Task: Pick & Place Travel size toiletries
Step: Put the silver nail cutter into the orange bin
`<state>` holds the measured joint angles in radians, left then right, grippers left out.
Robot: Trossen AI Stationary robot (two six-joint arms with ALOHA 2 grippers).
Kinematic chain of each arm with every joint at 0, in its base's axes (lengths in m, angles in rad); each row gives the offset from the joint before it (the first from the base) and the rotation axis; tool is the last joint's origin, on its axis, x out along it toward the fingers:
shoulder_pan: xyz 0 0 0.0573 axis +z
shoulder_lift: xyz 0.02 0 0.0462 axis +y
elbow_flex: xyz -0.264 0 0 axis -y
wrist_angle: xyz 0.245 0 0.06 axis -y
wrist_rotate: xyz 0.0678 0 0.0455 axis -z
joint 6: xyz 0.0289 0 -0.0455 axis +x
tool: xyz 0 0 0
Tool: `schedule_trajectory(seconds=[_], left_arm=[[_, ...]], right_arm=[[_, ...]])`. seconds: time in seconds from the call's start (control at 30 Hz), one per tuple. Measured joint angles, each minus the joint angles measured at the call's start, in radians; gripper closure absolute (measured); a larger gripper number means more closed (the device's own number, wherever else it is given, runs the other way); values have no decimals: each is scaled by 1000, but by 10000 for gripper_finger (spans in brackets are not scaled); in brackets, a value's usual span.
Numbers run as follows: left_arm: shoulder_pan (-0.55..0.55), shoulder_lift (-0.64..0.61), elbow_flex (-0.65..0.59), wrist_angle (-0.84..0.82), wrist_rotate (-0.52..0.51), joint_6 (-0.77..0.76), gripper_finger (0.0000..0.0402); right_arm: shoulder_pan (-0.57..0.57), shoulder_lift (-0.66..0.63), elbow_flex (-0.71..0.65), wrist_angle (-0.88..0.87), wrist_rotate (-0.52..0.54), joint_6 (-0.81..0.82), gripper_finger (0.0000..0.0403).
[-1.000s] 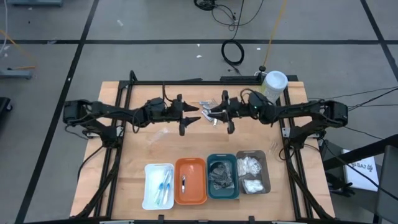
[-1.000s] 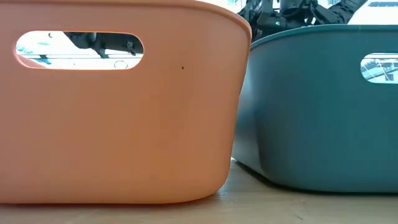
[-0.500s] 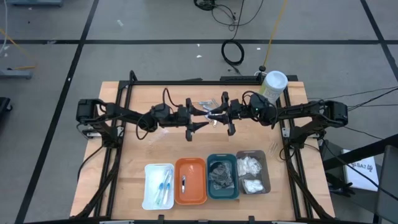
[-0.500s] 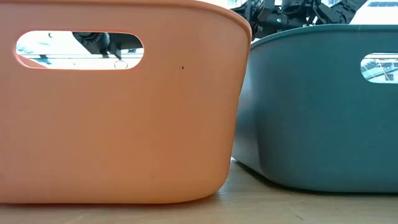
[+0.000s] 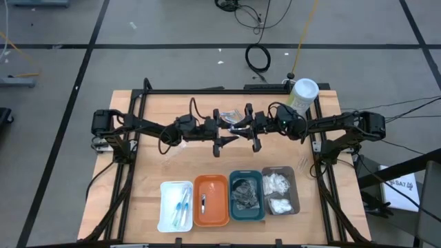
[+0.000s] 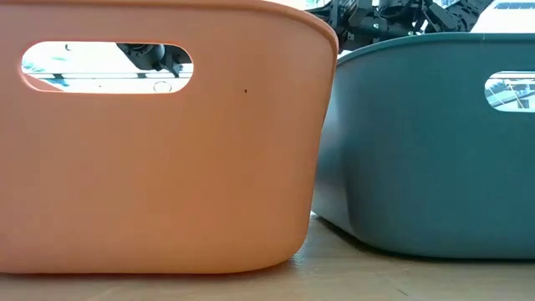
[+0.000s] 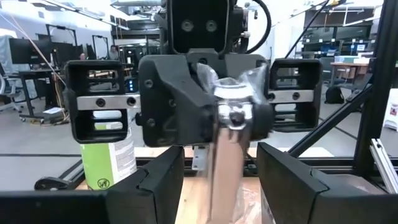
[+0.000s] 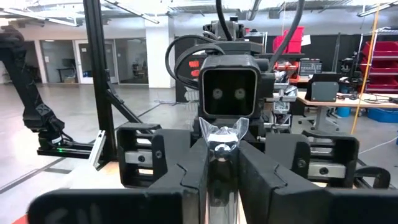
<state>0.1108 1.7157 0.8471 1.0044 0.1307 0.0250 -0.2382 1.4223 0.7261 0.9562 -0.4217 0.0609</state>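
Sorting is judged to be well under way. Along the near edge of the table (image 5: 148, 176), four trays are seen from left to right: a white tray (image 5: 165, 212) holding slim sticks with blue (image 5: 182, 205), an orange tray (image 5: 222, 203) holding one small metal piece (image 5: 203, 201), a teal tray (image 5: 234, 178) filled with dark round bundles (image 5: 244, 194), and a grey tray (image 5: 296, 193) filled with white fluffy pads (image 5: 278, 193). A few wrapped items (image 5: 230, 114) are left loose on the wood at the far middle, near the two grippers, so some picking remains. A pale-green canister with a white lid (image 5: 303, 93) stands at the far right corner.

Over the middle of the table, the left gripper (image 5: 226, 128) is held nose to nose with the right gripper (image 5: 246, 127). In the left wrist view, its own fingers (image 7: 158, 180) are spread wide, with a clear-wrapped silvery piece (image 7: 230, 112) between them but not yet pinched. In the right wrist view, the right gripper (image 8: 220, 165) is closed tightly on that same piece (image 8: 222, 138), whose crinkled wrap pokes out above the fingertips. A hand-over from right to left is judged to be in progress, the orange tray being the likely destination.
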Motion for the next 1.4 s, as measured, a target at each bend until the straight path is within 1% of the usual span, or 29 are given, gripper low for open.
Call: schedule_trajectory(seconds=[0.13,0.23,0.33,0.47,0.5,0.57,0.63,0.73,0.8,0.97,1.07,1.17,1.27,1.4], left_arm=[[0,0,1,-7,0,1,204],[0,0,1,-5,0,13,226],[0,0,1,-6,0,30,273],[0,0,0,-8,-1,45,355],[1,0,0,-8,0,45,368],[3,0,0,-8,1,40,369],[5,0,0,-10,1,33,369],[6,0,0,-16,2,26,361],[6,0,0,-19,3,26,362],[6,-2,0,-16,37,24,366],[6,-2,0,-17,60,18,366],[6,-18,0,-67,67,17,366],[6,-51,0,-146,67,18,365],[1,-103,0,-259,75,28,366]], right_arm=[[-1,0,0,-4,0,1,354],[-1,0,0,-6,0,-1,354],[-1,0,0,-10,-1,-1,354],[-1,0,0,-18,0,-2,354],[-1,0,0,-20,-1,-5,354],[-1,0,1,-27,1,-5,345],[-1,0,1,-36,5,2,326],[-2,-7,2,-75,28,10,281],[-2,-27,2,-119,29,11,249],[-3,-141,1,-268,35,0,175],[-4,-253,1,-424,109,-42,146],[-5,-365,1,-608,236,-79,134],[-5,-471,1,-790,355,-84,135],[-5,-590,-1,-1008,451,-41,147]])
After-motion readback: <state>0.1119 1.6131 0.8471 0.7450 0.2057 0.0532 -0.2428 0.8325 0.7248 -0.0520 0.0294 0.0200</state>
